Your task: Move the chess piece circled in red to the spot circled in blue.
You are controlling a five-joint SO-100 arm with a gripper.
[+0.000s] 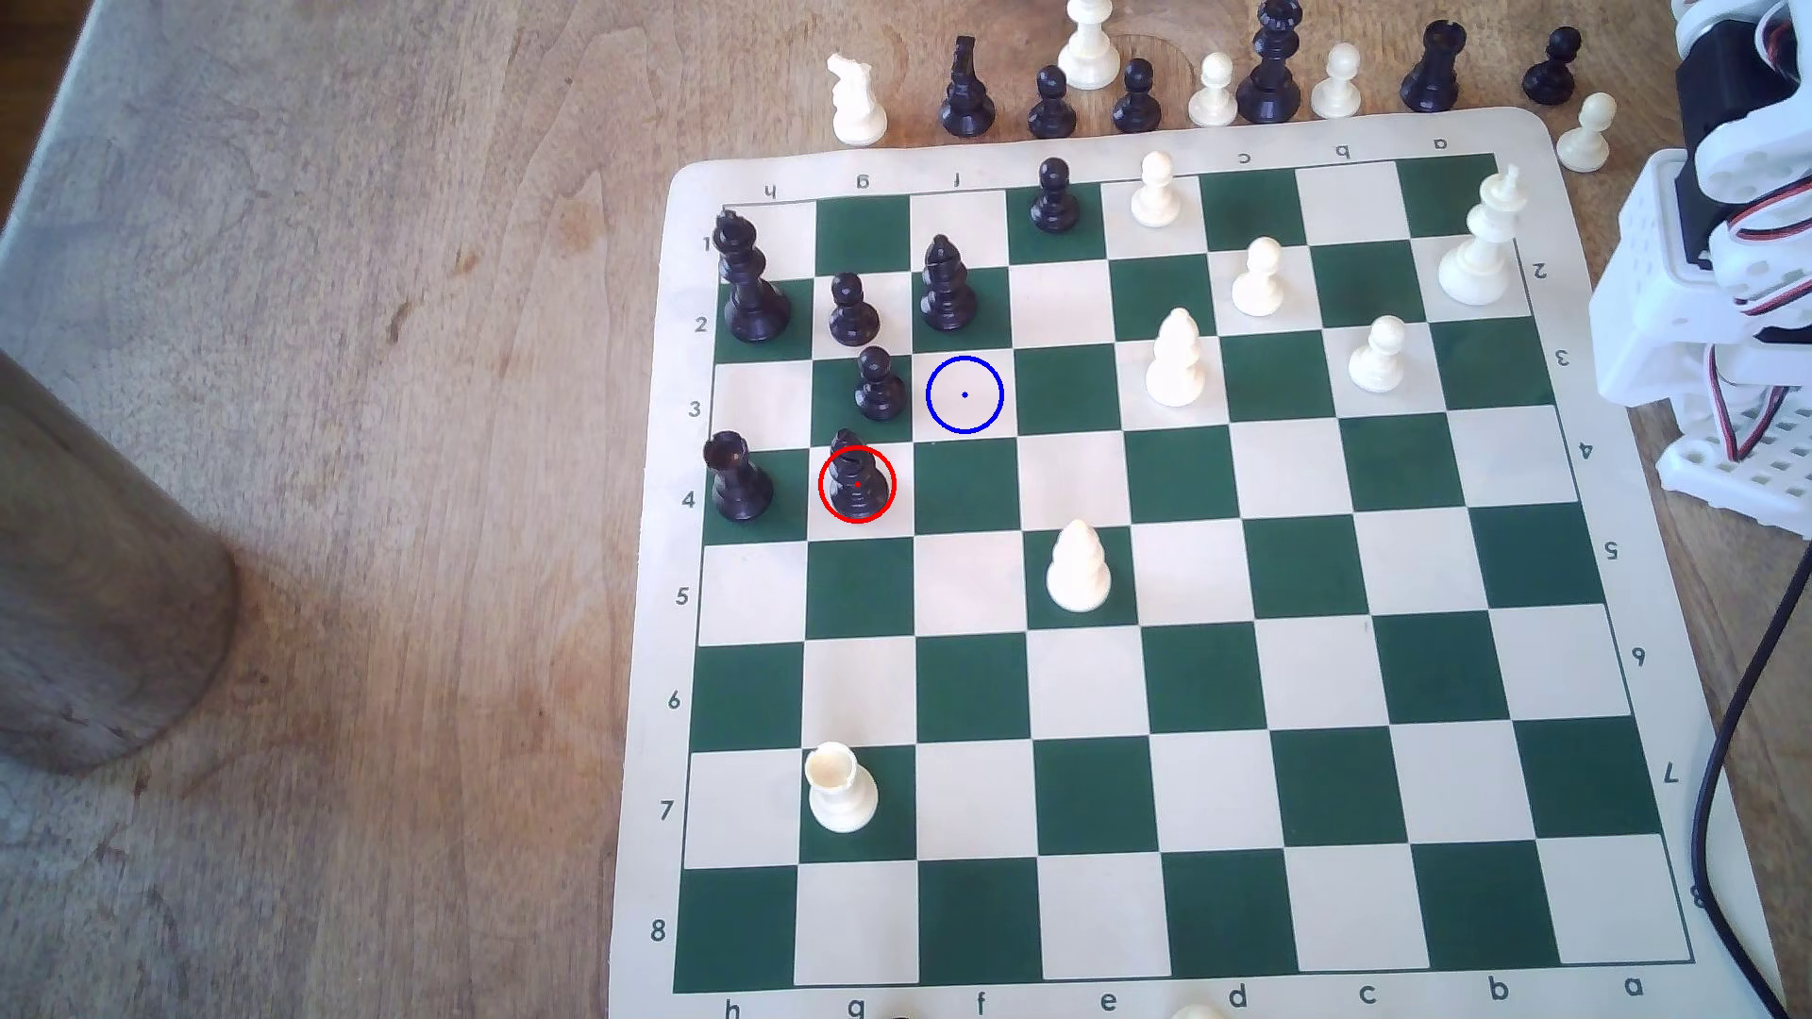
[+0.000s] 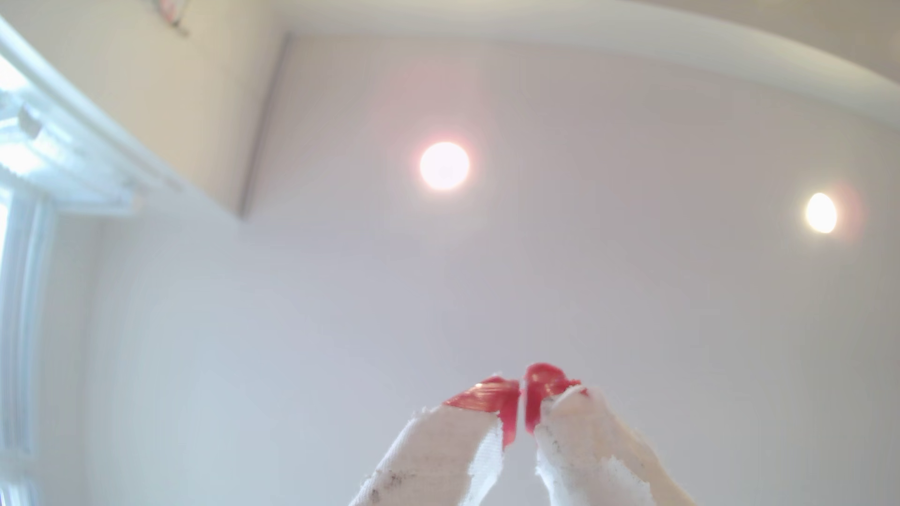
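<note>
Pincer (image 2: 523, 406) clenched on nothing, aimed at the ceiling. Chess piece (image 1: 857, 480) sits far off it on the board, the spot (image 1: 965, 395) diagonally adjacent. Risk: black pawn (image 1: 879, 384) crowds both, so a wide descent likely topples it.

My wrist view points upward at a pale ceiling (image 2: 487, 292). The hand (image 2: 522, 404) appears with two white-wrapped fingers (image 2: 438, 452), each tipped in red; the tips sit nearly together, separated by a thin sliver, with nothing between them. Two round ceiling lights (image 2: 444, 165) are lit. A white window frame (image 2: 29, 194) occupies one edge.
</note>
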